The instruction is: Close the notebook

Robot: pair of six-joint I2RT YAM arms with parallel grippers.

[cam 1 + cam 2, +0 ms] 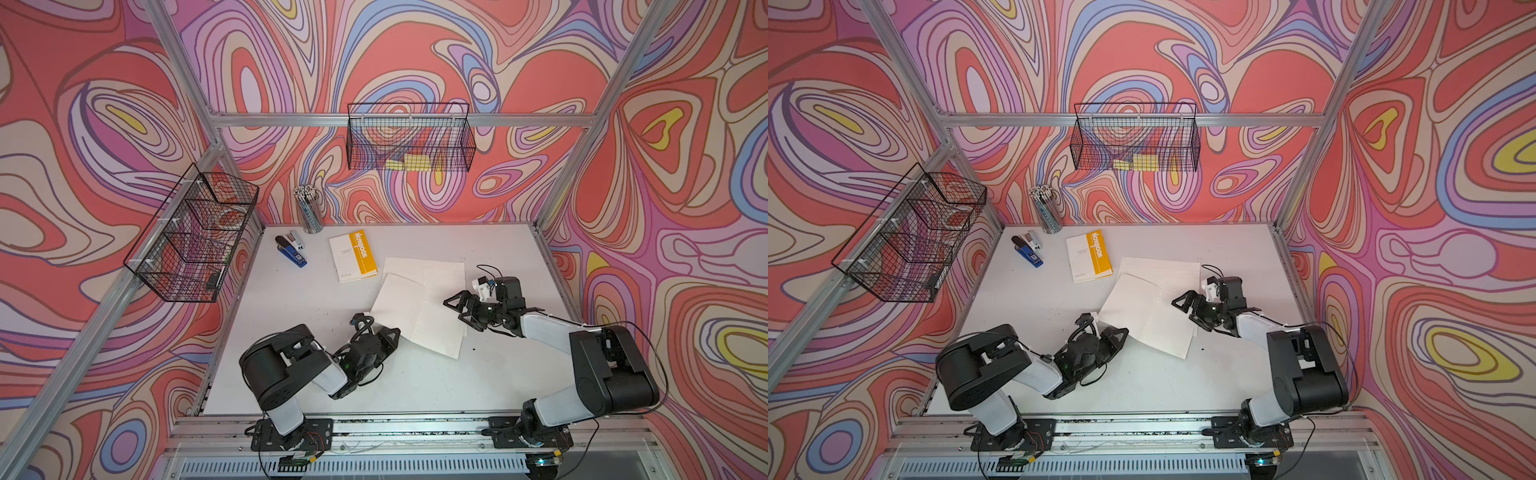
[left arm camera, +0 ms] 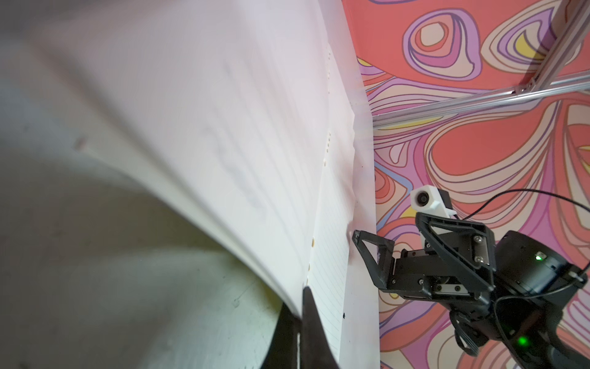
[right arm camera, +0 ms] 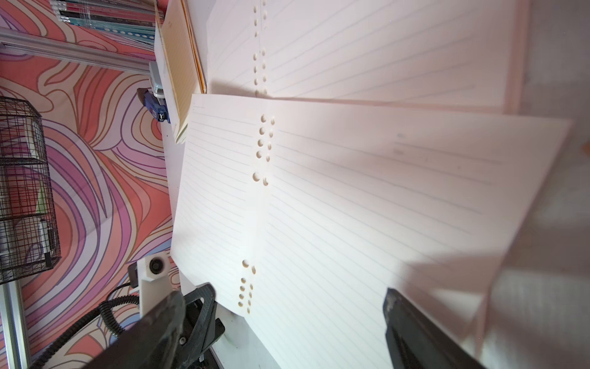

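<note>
The open notebook (image 1: 419, 316) (image 1: 1150, 316) lies mid-table with white lined, hole-punched pages facing up. My left gripper (image 1: 392, 332) (image 1: 1121, 332) is at its near left corner. In the left wrist view this gripper (image 2: 303, 300) is shut on the edge of the left-hand stack of pages (image 2: 223, 143), which curves up off the table. My right gripper (image 1: 455, 309) (image 1: 1183, 307) hovers over the notebook's right edge. In the right wrist view it (image 3: 284, 300) stands open above the right page (image 3: 367, 198) with nothing between its fingers.
More open lined pages (image 1: 428, 270) lie just behind, partly under the notebook. A yellow-and-white booklet titled Notebook (image 1: 353, 255) lies at the back, with a blue stapler (image 1: 291, 251) and a pencil cup (image 1: 309, 208) to its left. Wire baskets (image 1: 195, 237) (image 1: 409, 139) hang on the walls.
</note>
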